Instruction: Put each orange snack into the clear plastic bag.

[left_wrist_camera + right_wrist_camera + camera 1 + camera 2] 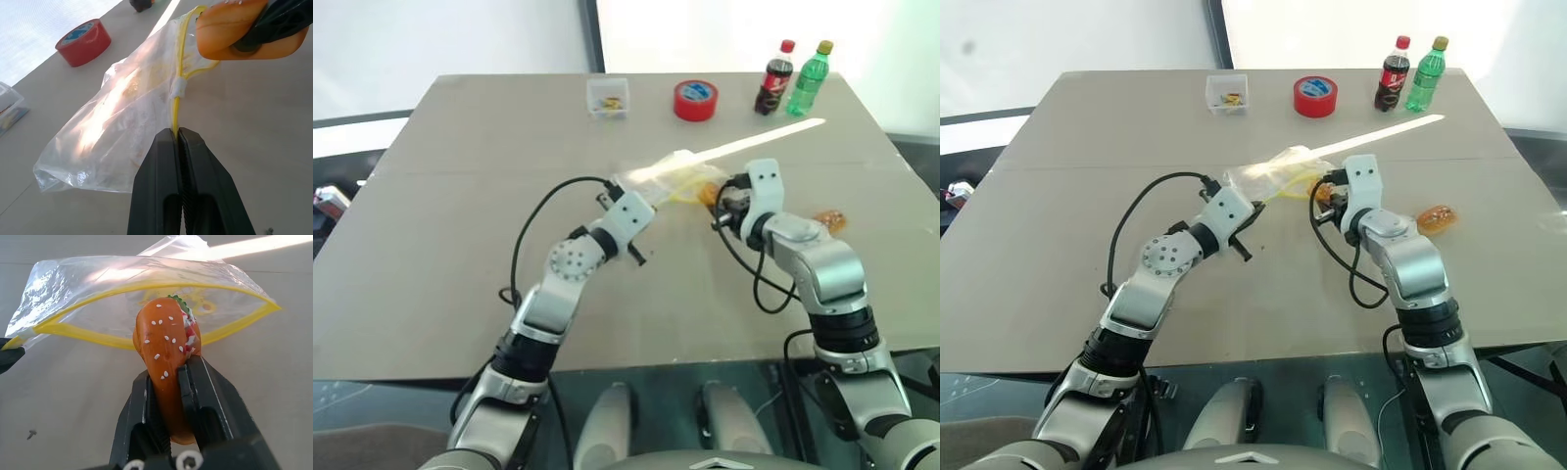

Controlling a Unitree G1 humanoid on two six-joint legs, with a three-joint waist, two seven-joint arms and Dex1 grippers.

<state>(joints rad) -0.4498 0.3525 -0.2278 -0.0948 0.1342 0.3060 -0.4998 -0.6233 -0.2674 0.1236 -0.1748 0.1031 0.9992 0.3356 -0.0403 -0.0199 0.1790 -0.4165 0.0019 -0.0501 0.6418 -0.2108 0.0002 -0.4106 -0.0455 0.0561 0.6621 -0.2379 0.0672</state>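
I am seeing no readable text; the labels on the two bottles (773, 78) and the red tape roll (695, 100) are showing too small.

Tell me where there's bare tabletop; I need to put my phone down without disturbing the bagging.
Free: the wide left stretch of the table, below the clear box, and the near edge. Crowded: the middle, where both end effectors meet at the clear plastic bag, and the far row of red tape and bottles.

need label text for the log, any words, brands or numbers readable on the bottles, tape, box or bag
None can be read.
Dark soda bottle: red label, print too small.
Green bottle: label blurred.
Red tape roll: blue patch on top, illegible.
Clear box, clear plastic bag: no print visible.
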